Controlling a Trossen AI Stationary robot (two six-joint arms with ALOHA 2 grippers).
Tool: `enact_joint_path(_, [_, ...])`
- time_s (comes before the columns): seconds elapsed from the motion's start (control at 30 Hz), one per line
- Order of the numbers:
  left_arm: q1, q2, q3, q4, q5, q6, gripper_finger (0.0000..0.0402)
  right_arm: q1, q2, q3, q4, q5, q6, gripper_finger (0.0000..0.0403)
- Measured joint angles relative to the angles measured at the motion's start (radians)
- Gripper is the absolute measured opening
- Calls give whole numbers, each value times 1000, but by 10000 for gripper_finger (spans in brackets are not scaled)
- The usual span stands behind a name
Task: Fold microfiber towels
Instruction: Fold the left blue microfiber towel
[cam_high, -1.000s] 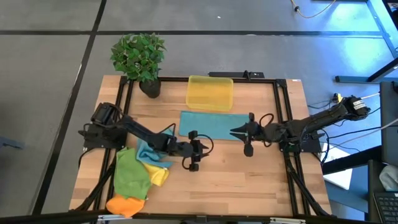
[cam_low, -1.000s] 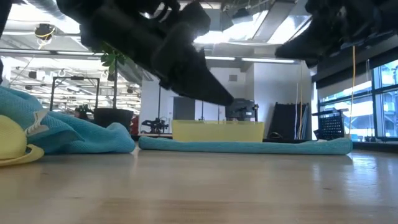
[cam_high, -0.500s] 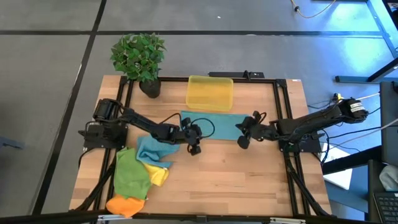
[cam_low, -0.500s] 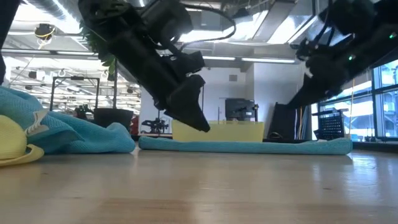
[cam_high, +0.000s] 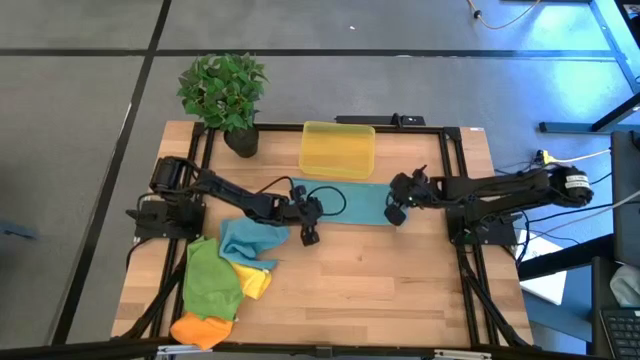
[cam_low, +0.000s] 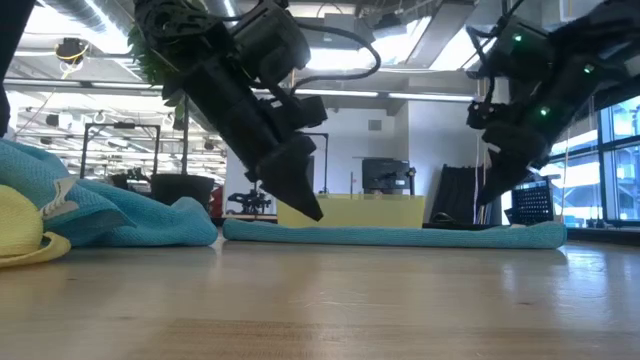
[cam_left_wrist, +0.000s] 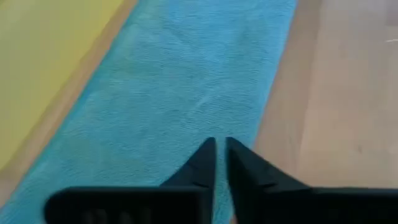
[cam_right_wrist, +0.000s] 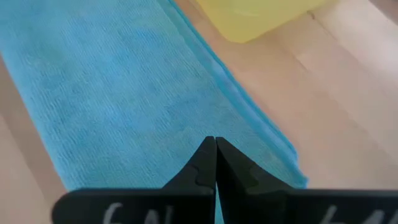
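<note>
A teal-blue microfiber towel (cam_high: 345, 200) lies folded into a long strip in front of the yellow bin (cam_high: 338, 150). My left gripper (cam_high: 310, 212) is shut just above the strip's left end (cam_left_wrist: 186, 81), near its near edge. My right gripper (cam_high: 390, 208) is shut just above the strip's right end (cam_right_wrist: 112, 93). In the low view both grippers' tips, left (cam_low: 312, 212) and right (cam_low: 482, 200), stand a little over the strip (cam_low: 400, 236). Other towels lie piled at the near left: teal (cam_high: 245, 243), green (cam_high: 212, 280), yellow (cam_high: 257, 284), orange (cam_high: 200, 328).
A potted plant (cam_high: 225, 95) stands at the far left corner. A black frame (cam_high: 455, 160) runs along the table's sides and far edge. Bare wood (cam_high: 370, 280) fills the near middle and right.
My left gripper has moved from beside the towel pile toward the far edge, coming down over the folded strip's left end. My right gripper has shifted toward the far edge over the strip's right end and lowered. The strip has stayed flat.
</note>
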Motion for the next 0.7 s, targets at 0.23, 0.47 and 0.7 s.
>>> enact_joint_path(0.23, [40, 0, 0, -154, 31, -38, 1, -88, 13, 36, -97, -72, -20, 4])
enact_joint_path(0.47, [57, -1, 1, -193, 39, -39, 0, -93, 90, 21, -131, -172, 51, 2])
enact_joint_path(0.7, [75, -3, 2, -198, 100, 77, 0, -3, 151, 20, -132, -209, 135, 1])
